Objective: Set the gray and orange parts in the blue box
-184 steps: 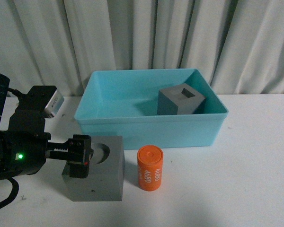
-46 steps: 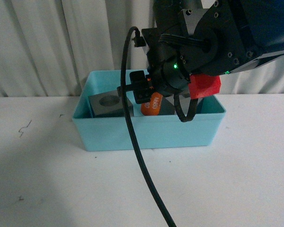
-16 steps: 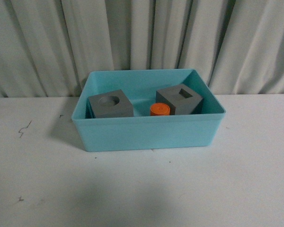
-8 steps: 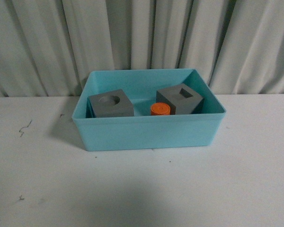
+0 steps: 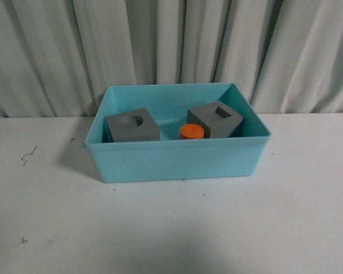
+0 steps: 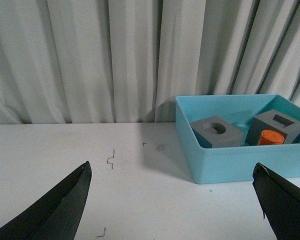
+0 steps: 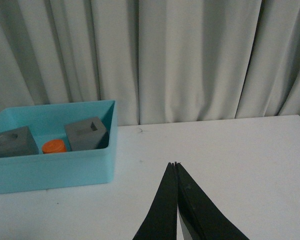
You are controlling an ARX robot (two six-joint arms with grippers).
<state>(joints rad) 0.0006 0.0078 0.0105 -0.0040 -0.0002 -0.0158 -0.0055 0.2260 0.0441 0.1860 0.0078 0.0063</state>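
I am viewing the blue box [image 5: 177,162] near the middle of the white worktop [image 5: 171,228], with the curtain [image 5: 171,45] hanging behind it. All three parts are sitting inside the box. The gray cube with the round recess [image 5: 132,126] is occupying the left side, the gray cube with the square recess [image 5: 215,119] is occupying the right side, and the orange cylinder [image 5: 191,132] is standing upright between them, just beside the square-recess cube.

The near wall of the box is hiding the lower portion of all three parts, so I am seeing only their tops and upper faces. The printing on the cylinder is not visible in any view. Neither arm is appearing in the front view.

In the left wrist view, the left gripper [image 6: 172,210] is showing only two dark fingers [image 6: 55,210], cut off by the frame edges and spread wide apart with nothing between them. The box [image 6: 240,160] is lying well beyond them, to the right.

In the right wrist view, the right gripper [image 7: 176,166] is showing its fingers [image 7: 162,210] pressed together to a single point, gripping nothing. The box [image 7: 55,170] is lying well apart from them, to the left, with the parts resting inside.

Small dark marks [image 5: 27,155] are showing on the worktop left of the box.
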